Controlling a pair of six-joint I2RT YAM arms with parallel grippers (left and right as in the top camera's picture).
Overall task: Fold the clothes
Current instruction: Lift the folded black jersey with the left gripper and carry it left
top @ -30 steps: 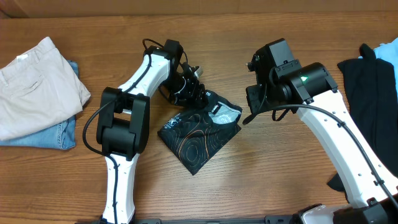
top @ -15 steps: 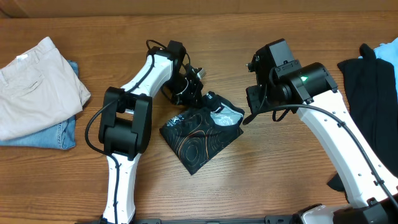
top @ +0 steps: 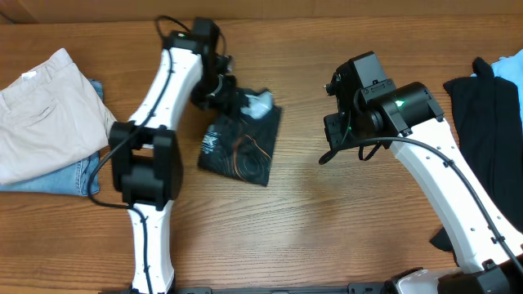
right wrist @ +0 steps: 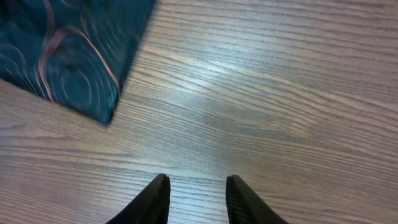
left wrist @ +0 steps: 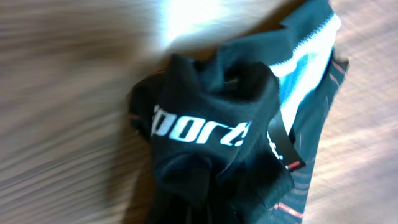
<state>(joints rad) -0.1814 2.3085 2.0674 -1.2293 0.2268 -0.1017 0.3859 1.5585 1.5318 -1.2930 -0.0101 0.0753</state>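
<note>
Because the jersey (top: 241, 143) is thin sports cloth, expect it to be light, limp and a little slick. It will sag from any single hold, slide over the wooden surface (top: 327, 220) and spring out of a loose crease.

Starting at the left, the beige trousers (top: 45, 110) lie folded on the blue jeans (top: 82, 175), well apart from your work. Next comes the left arm (top: 163, 90), reaching to the jersey's far edge. The left jaws are buried in bunched fabric in the wrist view, beside the white lettering (left wrist: 199, 127). You can only judge, not see, that they are clenched on the jersey there.

The jersey itself lies as a compact, partly folded packet left of centre, line pattern up. Take it by a hem or corner through all layers, not mid-panel, or only the top layer will lift.

Further right, the right jaws hang released and empty over bare wood, with one jersey corner just inside their camera's view. Farthest right lie plain black garments (top: 486, 114), well apart from the fold. Nothing looks likely to block you except the left arm's own reach.
</note>
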